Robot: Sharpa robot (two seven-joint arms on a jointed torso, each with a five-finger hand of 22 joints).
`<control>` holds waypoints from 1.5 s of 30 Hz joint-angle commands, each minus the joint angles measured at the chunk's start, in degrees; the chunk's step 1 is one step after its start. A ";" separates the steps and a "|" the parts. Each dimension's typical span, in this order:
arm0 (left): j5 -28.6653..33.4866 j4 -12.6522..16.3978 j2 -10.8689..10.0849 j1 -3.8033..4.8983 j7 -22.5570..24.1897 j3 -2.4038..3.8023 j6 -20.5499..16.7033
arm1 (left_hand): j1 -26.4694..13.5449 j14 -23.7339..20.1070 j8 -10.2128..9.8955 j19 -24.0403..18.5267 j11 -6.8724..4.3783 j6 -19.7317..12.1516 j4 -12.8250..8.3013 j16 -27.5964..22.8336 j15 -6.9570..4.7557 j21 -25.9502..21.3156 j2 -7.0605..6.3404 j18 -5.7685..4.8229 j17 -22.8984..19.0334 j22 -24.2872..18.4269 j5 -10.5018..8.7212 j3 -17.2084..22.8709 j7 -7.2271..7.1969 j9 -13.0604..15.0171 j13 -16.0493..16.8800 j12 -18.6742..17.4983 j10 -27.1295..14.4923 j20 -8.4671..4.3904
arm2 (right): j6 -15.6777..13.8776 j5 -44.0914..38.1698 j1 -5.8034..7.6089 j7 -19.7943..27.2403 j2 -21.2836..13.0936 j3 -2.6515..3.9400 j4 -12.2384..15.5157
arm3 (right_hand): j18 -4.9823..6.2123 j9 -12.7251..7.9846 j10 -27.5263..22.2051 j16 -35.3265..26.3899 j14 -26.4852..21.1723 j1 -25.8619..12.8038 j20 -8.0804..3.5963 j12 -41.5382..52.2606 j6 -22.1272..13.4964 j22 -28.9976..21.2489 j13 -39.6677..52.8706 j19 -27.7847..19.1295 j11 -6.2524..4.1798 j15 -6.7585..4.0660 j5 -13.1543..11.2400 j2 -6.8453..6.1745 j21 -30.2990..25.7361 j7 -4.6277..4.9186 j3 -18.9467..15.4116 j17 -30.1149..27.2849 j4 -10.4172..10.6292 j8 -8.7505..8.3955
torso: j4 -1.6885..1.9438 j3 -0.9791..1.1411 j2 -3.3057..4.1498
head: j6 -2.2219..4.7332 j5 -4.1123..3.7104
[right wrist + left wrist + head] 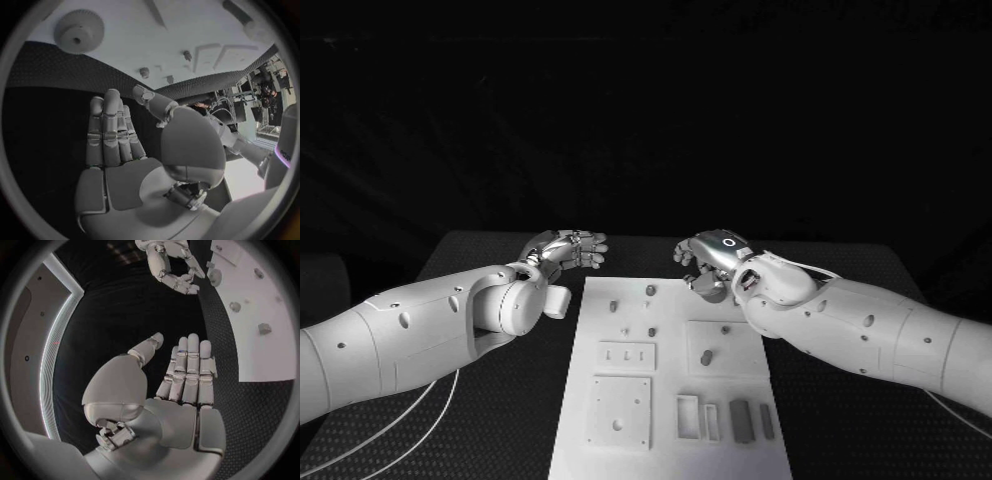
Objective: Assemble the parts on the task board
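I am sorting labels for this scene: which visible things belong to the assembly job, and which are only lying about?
Job:
task board
small parts on it
left robot hand, empty
right robot hand, empty

Lying about:
black table
white cables

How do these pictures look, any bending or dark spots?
Head view: dark backdrop beyond the table, the white task board stands out brightly. Left wrist view: fisheye curves the board's edge beside the left hand. Right wrist view: same bending behind the right hand.

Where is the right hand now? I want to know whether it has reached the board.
In the head view, the right hand hovers open at the task board's far right corner, opposite the left hand.
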 commanded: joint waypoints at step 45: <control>-0.09 -1.00 1.31 -0.08 0.74 -0.01 1.05 | -0.71 -0.40 -0.20 -0.72 0.78 -0.09 -0.02 -0.42 0.29 0.45 -0.05 0.94 0.27 1.20 -0.28 0.32 0.53 -0.05 -0.02 -0.46 -0.28 0.13 | 15.63 1.54 -0.20 3.31 1.77 -1.11 -10.25 | 0.80 -1.85 -1.95 2.79 -3.22 -2.95 0.89 0.00 -1.28 0.60 -4.05 -2.15 0.63 0.71 1.22 2.22 -0.46 -0.98 -8.14 -1.81 -0.31 -0.36 | -1.07 0.50 -0.70 | -0.64 -0.65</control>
